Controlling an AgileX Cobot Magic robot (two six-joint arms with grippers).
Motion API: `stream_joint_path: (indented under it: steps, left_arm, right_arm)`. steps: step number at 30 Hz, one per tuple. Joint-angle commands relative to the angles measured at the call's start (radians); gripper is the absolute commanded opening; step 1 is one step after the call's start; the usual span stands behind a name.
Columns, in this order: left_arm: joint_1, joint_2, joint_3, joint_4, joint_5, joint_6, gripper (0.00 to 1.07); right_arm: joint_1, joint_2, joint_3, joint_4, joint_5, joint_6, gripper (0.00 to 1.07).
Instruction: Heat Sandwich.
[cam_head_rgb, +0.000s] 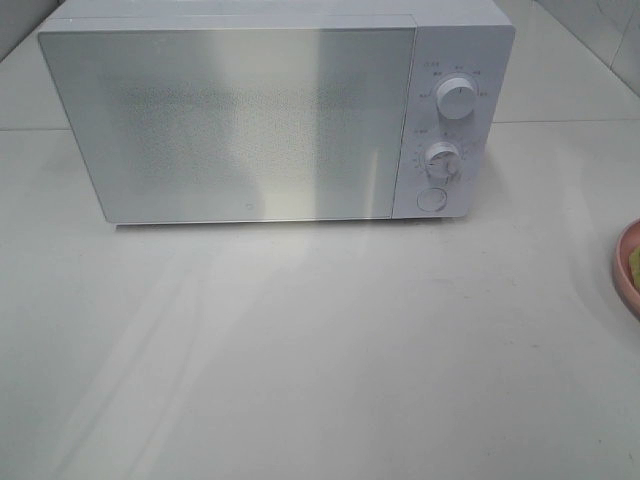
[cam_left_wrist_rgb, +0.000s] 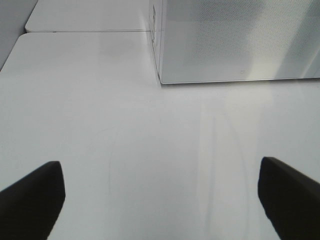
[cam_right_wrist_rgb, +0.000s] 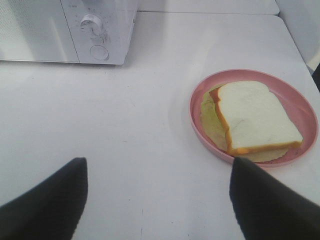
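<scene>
Nothing of the heating looks done yet. In the high view the microwave (cam_head_rgb: 270, 115) fills the upper left and middle of the frame with its door shut, and the white counter (cam_head_rgb: 300, 350) lies bare below it. At the right edge only a sliver of the pink plate (cam_head_rgb: 630, 268) shows.

The right wrist view gives what that sliver hides: the sandwich (cam_right_wrist_rgb: 255, 120) lies whole on the plate at right of frame, and the right gripper (cam_right_wrist_rgb: 157, 195) has its fingers spread and released, holding nothing. The left gripper (cam_left_wrist_rgb: 160, 192) is likewise spread wide over bare counter near the microwave's corner.

Still left, by my judgement: opening the door, loading, closing, setting the dials.
</scene>
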Motion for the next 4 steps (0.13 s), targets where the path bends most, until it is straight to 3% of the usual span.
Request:
stream_joint_path:
  steps: [1,4]
  left_arm:
    - [0.002,-0.027,0.002,-0.004,-0.008,0.002,1.03]
    - [0.002,-0.027,0.002,-0.004,-0.008,0.002,1.03]
  right_arm:
    - [-0.007,-0.027,0.003,-0.004,-0.003,-0.004,0.76]
    - [-0.007,-0.027,0.003,-0.004,-0.003,-0.004,0.76]
